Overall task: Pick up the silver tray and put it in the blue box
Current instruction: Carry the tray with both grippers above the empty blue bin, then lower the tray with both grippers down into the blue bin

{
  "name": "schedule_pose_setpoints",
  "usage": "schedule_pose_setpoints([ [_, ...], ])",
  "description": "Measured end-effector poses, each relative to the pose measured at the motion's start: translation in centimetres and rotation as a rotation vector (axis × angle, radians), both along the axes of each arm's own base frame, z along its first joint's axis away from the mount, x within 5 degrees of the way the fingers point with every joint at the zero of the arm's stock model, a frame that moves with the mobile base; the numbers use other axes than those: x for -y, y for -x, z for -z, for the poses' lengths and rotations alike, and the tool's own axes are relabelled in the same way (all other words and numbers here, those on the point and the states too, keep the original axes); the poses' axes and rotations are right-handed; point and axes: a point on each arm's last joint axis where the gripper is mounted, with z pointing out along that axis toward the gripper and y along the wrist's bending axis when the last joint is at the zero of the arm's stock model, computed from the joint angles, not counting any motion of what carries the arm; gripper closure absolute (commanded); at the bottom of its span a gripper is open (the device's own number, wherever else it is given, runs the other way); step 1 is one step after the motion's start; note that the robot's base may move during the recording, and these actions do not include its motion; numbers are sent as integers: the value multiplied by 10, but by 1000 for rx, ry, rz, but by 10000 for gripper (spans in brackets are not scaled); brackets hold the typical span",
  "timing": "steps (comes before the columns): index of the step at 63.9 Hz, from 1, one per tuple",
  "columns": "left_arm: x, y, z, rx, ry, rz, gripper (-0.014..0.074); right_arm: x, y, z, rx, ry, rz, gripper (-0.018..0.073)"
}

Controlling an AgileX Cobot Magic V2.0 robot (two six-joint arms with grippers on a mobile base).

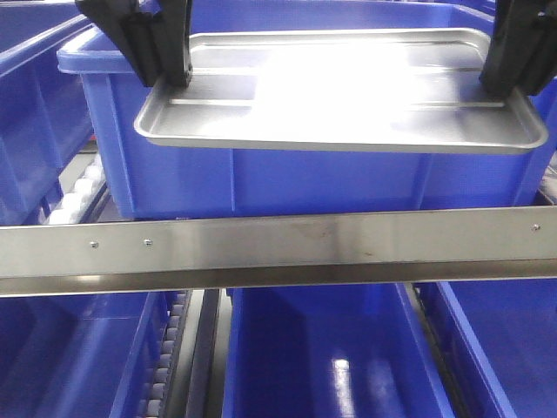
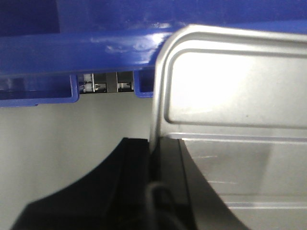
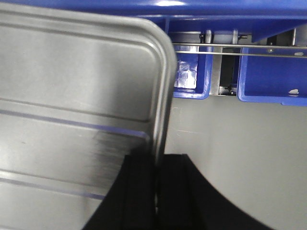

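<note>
The silver tray (image 1: 339, 91), shiny with rolled rim and two long ridges, hangs level in the air in front of the blue box (image 1: 261, 178), its far edge over the box's near rim. My left gripper (image 1: 174, 74) is shut on the tray's left short rim; the left wrist view shows its black jaws (image 2: 153, 158) clamped on the tray's edge (image 2: 230, 81). My right gripper (image 1: 503, 83) is shut on the right short rim; the right wrist view shows its jaws (image 3: 157, 167) pinching the tray's edge (image 3: 72, 86). The box rim also shows in the wrist views (image 2: 72, 52) (image 3: 216, 12).
A steel rail (image 1: 278, 244) crosses the front view below the box. More blue crates stand at the left (image 1: 35, 113) and below the rail (image 1: 322, 348). Roller tracks (image 1: 78, 196) run beside the box. Large blue crates stand under the rack.
</note>
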Motion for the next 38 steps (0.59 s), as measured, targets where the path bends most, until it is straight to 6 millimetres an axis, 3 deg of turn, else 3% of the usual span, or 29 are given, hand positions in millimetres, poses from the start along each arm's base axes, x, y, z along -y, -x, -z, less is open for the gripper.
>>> schedule_pose_setpoints([
  [24,1,1,-1,0,-4,9,701,0,0,-4,-3,3,0,501],
  [38,1,-2,-38,99,6,61,701,1,-3,-47,87,5,-21,501],
])
